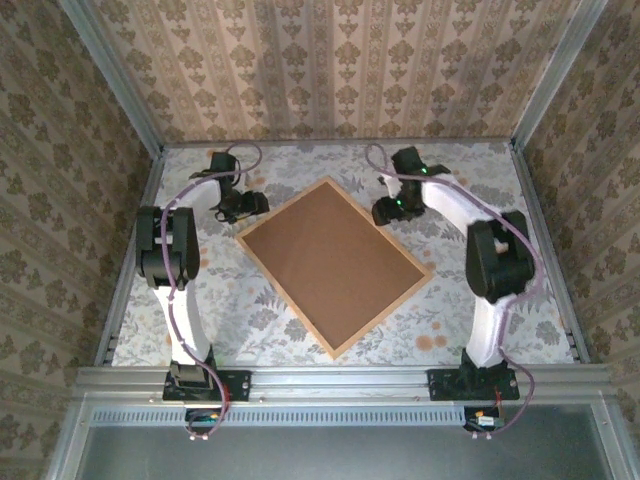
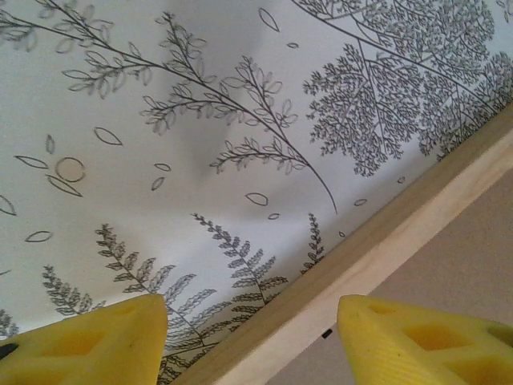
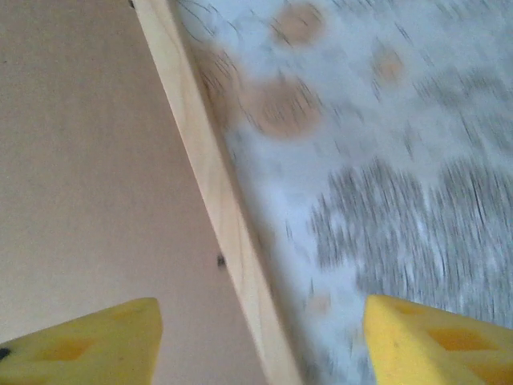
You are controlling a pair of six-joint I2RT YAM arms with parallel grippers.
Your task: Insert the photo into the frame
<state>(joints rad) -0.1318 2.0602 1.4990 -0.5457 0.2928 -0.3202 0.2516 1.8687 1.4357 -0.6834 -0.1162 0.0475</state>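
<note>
Floral cloth covers the table [image 1: 480, 330], with patterned paper on the walls all round. From above, the frame [image 1: 286, 297] lies flat at the centre, turned cornerwise, its brown board [image 1: 335, 265] facing up; what lies beneath that board is hidden. The left gripper [image 1: 250, 205] hangs by the frame's 10 o'clock edge and the right gripper [image 1: 388, 210] by its 1 o'clock edge. To my eye that pairing is meant to get at the back from two sides.

At the left wrist, yellow fingers [image 2: 88, 341] are spread wide, holding nothing. The wood moulding [image 2: 377, 257] runs between them from 7 towards 2 o'clock, with cloth at 10 and board at 4.

At the right wrist, the fingers [image 3: 441, 341] are likewise parted and empty, astride the moulding [image 3: 216, 200], with board at 9 and blurred cloth at 3.
</note>
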